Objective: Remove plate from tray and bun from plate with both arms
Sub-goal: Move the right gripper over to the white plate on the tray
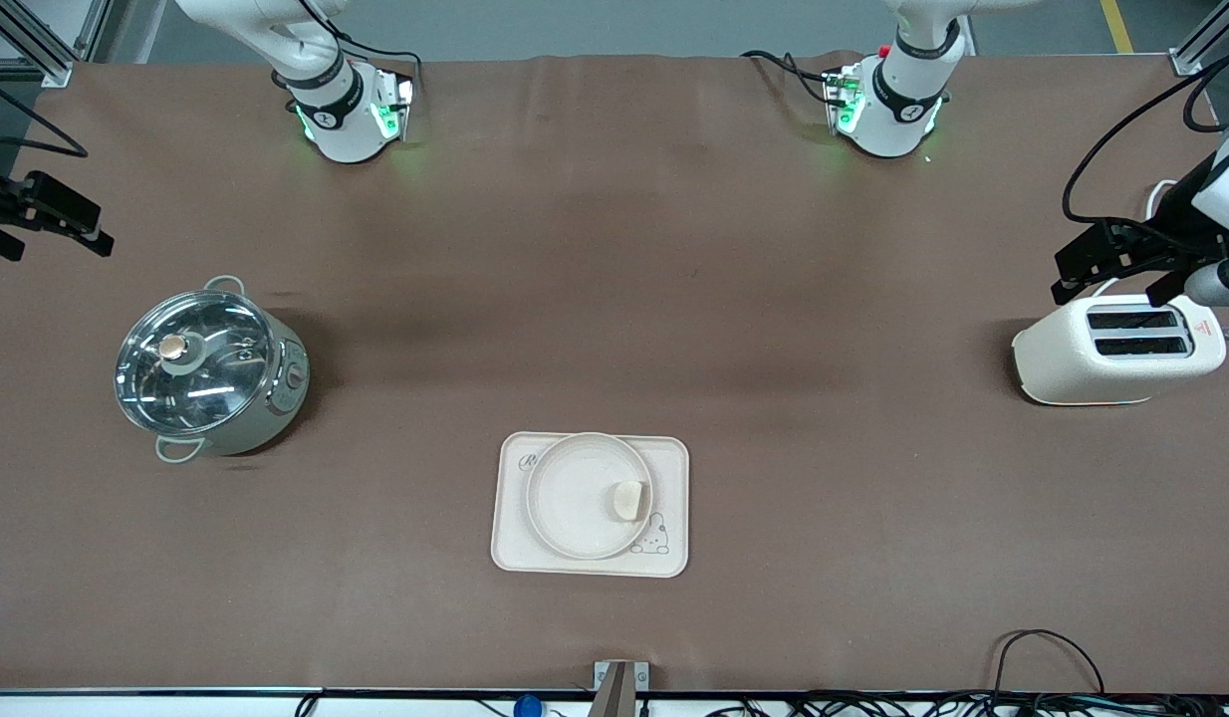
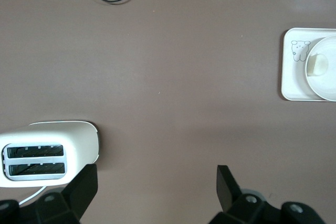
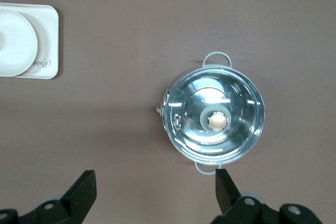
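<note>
Nothing of the task looks done yet; the tray (image 1: 590, 558) lies on the worktop (image 1: 614, 259) near the front camera, midway between the two ends; the plate (image 1: 575, 503) still sits on it, covering most of it and part of the "Rabbit" script; the bun (image 1: 627, 499) rests in the plate by the rim toward the left arm's end, just above the small bunny drawing; so both removals are left, and neither arm is near the tray.

Farther from the camera, a steel pot with a glass lid (image 1: 208, 370) stands toward the right arm's end, and a white two-slot toaster (image 1: 1122, 351) toward the left arm's end; the left hand (image 2: 155, 187) hovers by the toaster, fingers spread wide and holding nothing; the right hand (image 3: 155, 187) hangs over the worktop beside the pot, likewise wide and empty.

The worktop is a plain brown cloth, faintly creased; cables trail along its near edge; farthest off stand the green-lit bases, an aluminium frame and grey floor.
</note>
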